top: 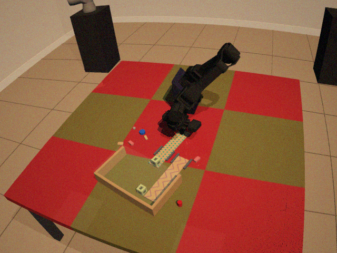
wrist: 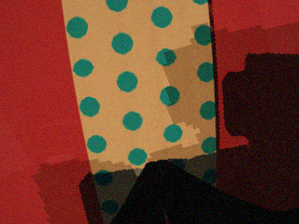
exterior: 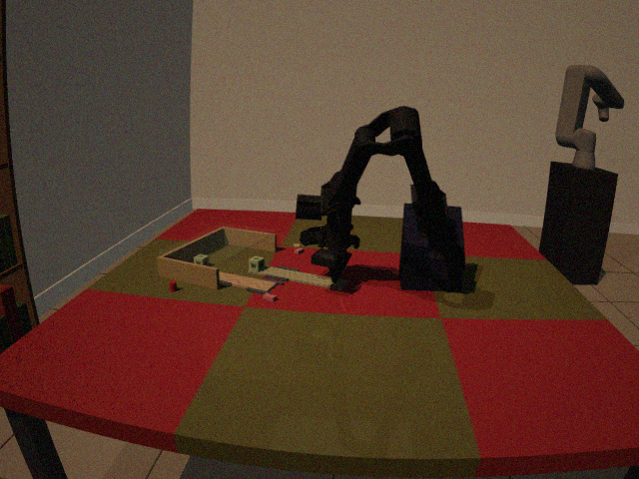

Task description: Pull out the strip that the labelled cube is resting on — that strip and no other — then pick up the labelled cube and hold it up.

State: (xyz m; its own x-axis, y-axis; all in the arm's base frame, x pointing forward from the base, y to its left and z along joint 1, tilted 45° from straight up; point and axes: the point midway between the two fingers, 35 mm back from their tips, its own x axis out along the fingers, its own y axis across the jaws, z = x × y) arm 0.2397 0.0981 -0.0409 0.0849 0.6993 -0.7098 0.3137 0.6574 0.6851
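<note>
My gripper [top: 185, 134] [exterior: 335, 284] [wrist: 156, 170] is shut on the near end of the strip with teal dots [top: 172, 145] [exterior: 305, 276] [wrist: 127, 103], low over the table. The strip reaches between two grey guide bars to the tray's open side. A pale cube with a dark mark [top: 155, 161] [exterior: 256, 264] rests on the strip's far end. A second pale cube with a dark letter [top: 141, 189] [exterior: 201, 259] sits in the tray, beside the far end of the zigzag strip [top: 168, 176] [exterior: 248, 281]. The fingertips' grip is partly hidden.
The wooden tray [top: 124, 192] [exterior: 186, 270] has low walls and an open side towards the arm. Grey guide bars [top: 158, 150] [top: 187, 164] flank the strips. A pink block [top: 197, 159] [exterior: 270, 297], a blue disc [top: 141, 132] and a red cylinder [top: 179, 203] [exterior: 173, 285] lie outside it.
</note>
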